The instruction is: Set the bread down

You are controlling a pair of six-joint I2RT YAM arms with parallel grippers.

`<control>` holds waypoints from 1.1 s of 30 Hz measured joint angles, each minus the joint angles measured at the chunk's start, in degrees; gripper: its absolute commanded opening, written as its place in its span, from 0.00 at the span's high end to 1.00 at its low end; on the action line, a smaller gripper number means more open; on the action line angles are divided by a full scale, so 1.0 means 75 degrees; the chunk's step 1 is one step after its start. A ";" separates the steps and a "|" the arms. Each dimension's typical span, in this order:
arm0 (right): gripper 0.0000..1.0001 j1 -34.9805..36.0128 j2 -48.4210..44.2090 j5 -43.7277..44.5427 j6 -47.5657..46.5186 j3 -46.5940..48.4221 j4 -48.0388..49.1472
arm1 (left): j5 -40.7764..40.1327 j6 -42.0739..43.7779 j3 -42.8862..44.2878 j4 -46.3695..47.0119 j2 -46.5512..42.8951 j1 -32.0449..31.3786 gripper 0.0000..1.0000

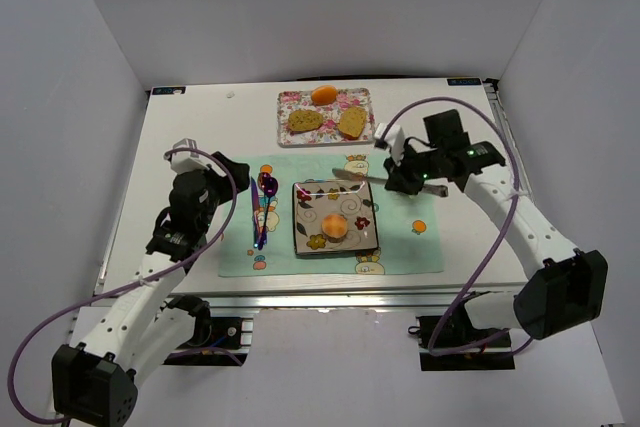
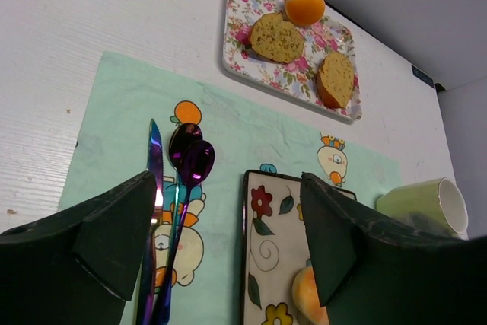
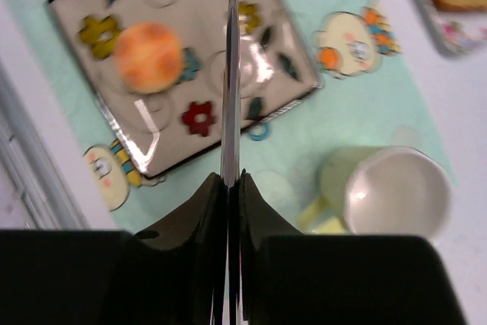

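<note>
Two tools, right tool (image 3: pixel 232 184) clamped on knife (image 3: pixel 230 74) at 12 o'clock edge of plate (image 1: pixel 308 209), left tool (image 2: pixel 228 222) wide and empty, bread (image 1: pixel 335 226) mid-plate.

From my seat the table (image 2: pixel 46 112) reads as white painted wood, matt, with grain lines showing. The placemat (image 1: pixel 400 247) is thin mint paper or cloth, I can't tell which; it is matt and faintly creased. The square plate (image 1: pixel 365 237) is glossy and throws back glare, while the bread (image 1: pixel 334 226) on it looks matt and soft-skinned. The table knife (image 3: pixel 230 74) is polished metal, mirror-bright. On the left, the purple cutlery (image 2: pixel 190 161) has an iridescent metallic sheen. The far bread slices (image 2: pixel 275 37) are rough and porous. The left gripper (image 2: pixel 228 215) has matt black plastic fingers (image 2: pixel 114 241), slightly grainy.
</note>
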 measured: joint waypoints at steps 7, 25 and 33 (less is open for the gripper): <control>1.00 -0.2387 0.0265 0.0353 0.1886 0.0452 0.1241 | 0.0169 -0.0055 0.0000 0.0134 0.0128 0.0000 0.77; 0.50 -0.4051 0.2002 0.3812 0.4532 -0.3162 0.5727 | 0.0268 0.0041 0.0079 0.0219 0.0627 0.0000 0.05; 0.11 -0.4293 0.2553 0.3561 0.4045 -0.2667 0.5735 | 0.0213 0.0015 0.0082 0.0128 0.0431 0.0000 0.02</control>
